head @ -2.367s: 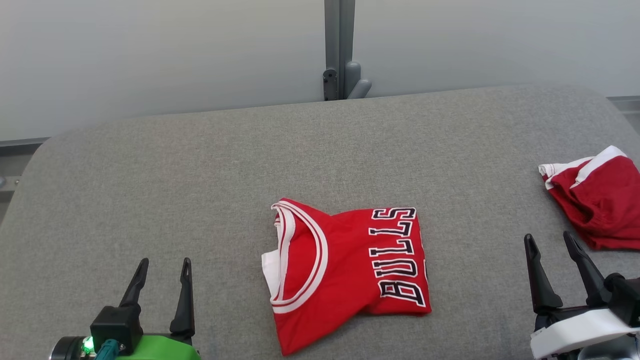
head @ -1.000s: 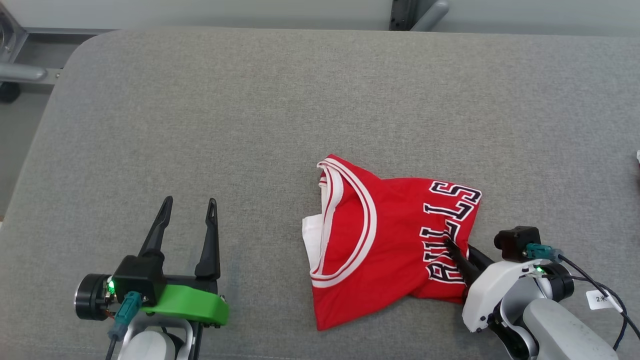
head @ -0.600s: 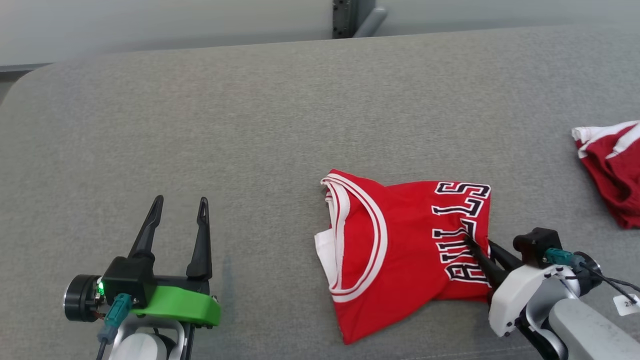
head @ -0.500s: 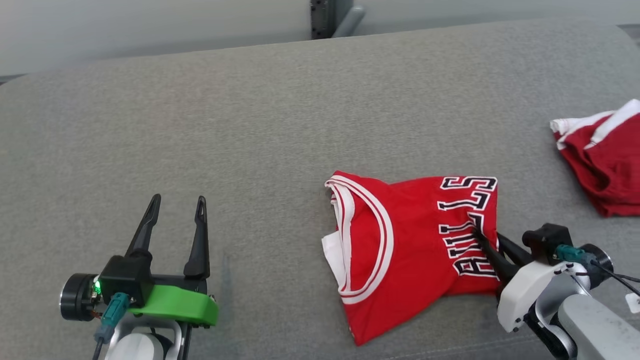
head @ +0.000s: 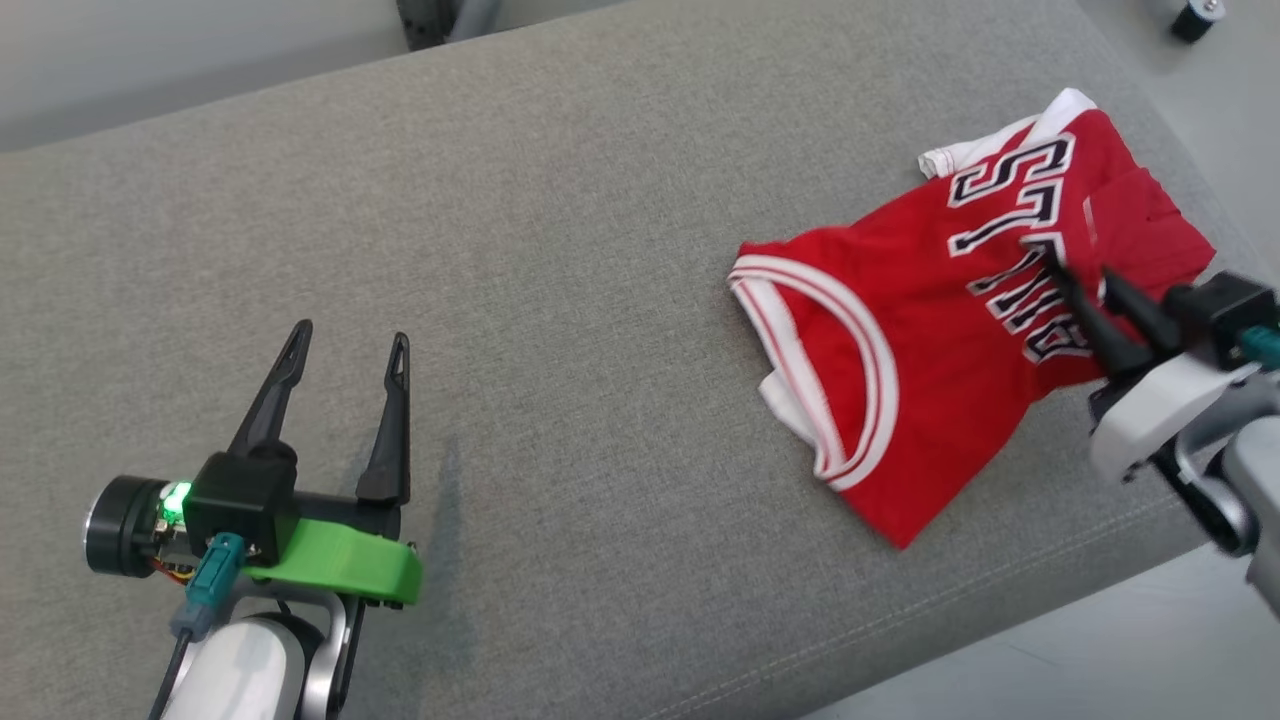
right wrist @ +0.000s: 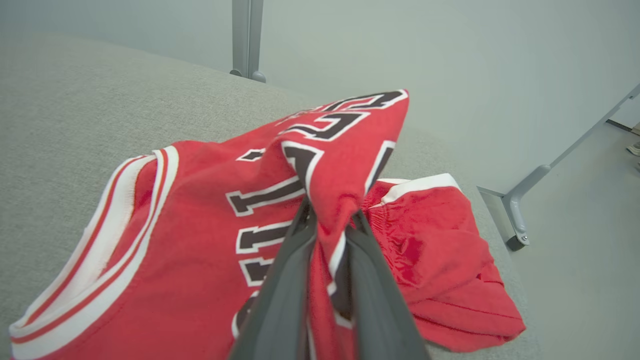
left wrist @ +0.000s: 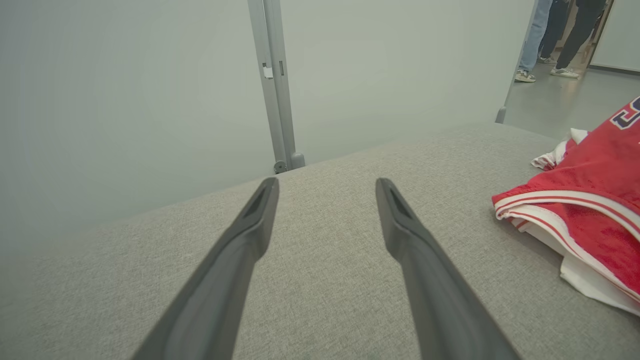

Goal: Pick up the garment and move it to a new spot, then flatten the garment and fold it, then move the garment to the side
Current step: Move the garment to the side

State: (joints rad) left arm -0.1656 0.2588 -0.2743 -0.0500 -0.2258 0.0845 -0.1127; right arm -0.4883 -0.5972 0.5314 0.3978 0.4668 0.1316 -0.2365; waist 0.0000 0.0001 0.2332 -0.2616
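Right gripper (head: 1075,265) clamped on folded red white-trimmed jersey (head: 900,370).
Jersey at grey fabric pad's (head: 560,250) right end, overlapping crumpled red shorts (right wrist: 440,260); left gripper (head: 349,333) fingers apart over pad's left.

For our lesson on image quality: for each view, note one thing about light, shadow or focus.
Head view: soft, even light, no glare; the left gripper casts a faint shadow on the grey surface. Left wrist view: the fingers look soft near the lens, the jersey sharper. Right wrist view: the right gripper blurs toward the bottom edge, while the jersey lettering is crisp.
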